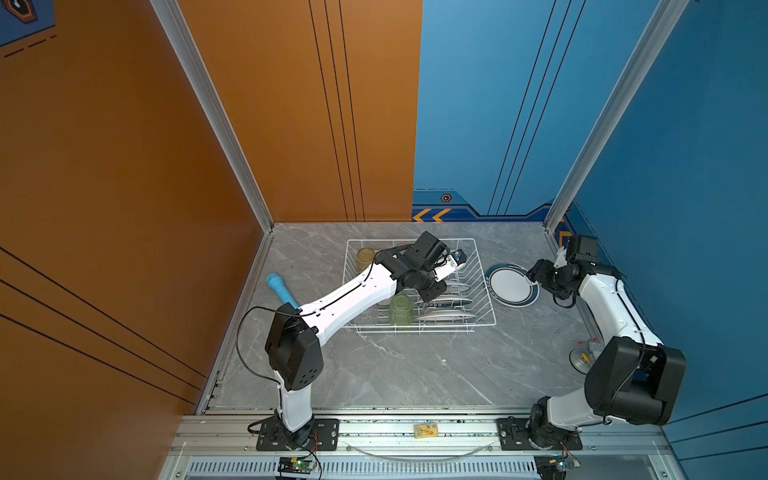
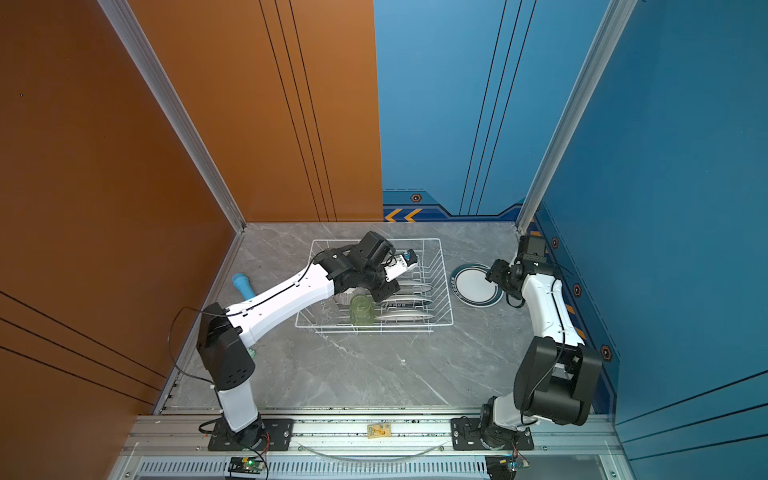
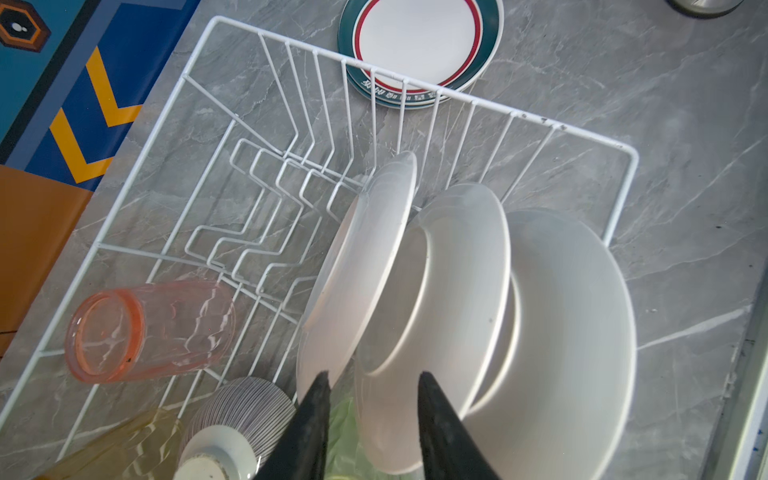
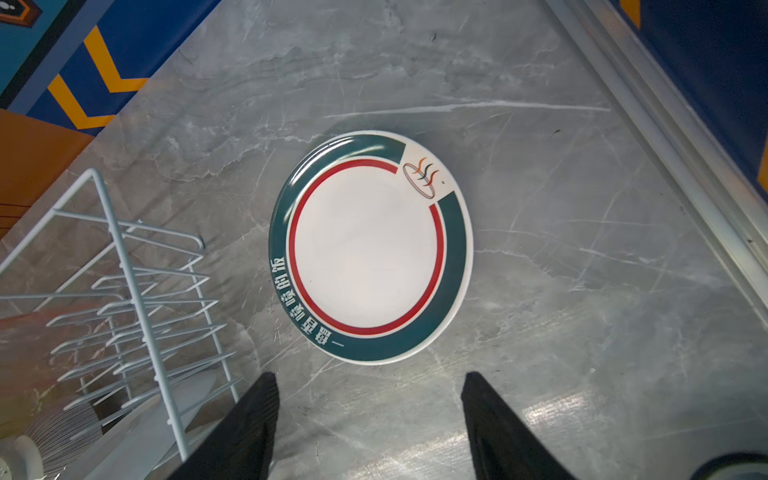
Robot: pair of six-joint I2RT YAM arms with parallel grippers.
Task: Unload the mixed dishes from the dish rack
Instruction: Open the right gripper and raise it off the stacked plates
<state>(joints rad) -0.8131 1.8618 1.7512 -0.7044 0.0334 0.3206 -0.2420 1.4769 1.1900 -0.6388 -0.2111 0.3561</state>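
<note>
The dish rack sits toward the worktop's back edge, with upright plates in its slots. The left pincer is open above the plates. Near the right edge a flat plate lies just beyond the released right pincer.

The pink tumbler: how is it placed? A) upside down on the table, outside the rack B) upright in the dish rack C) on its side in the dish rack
C: in the left wrist view the pink tumbler lies on its side on the wires of the dish rack.
</note>
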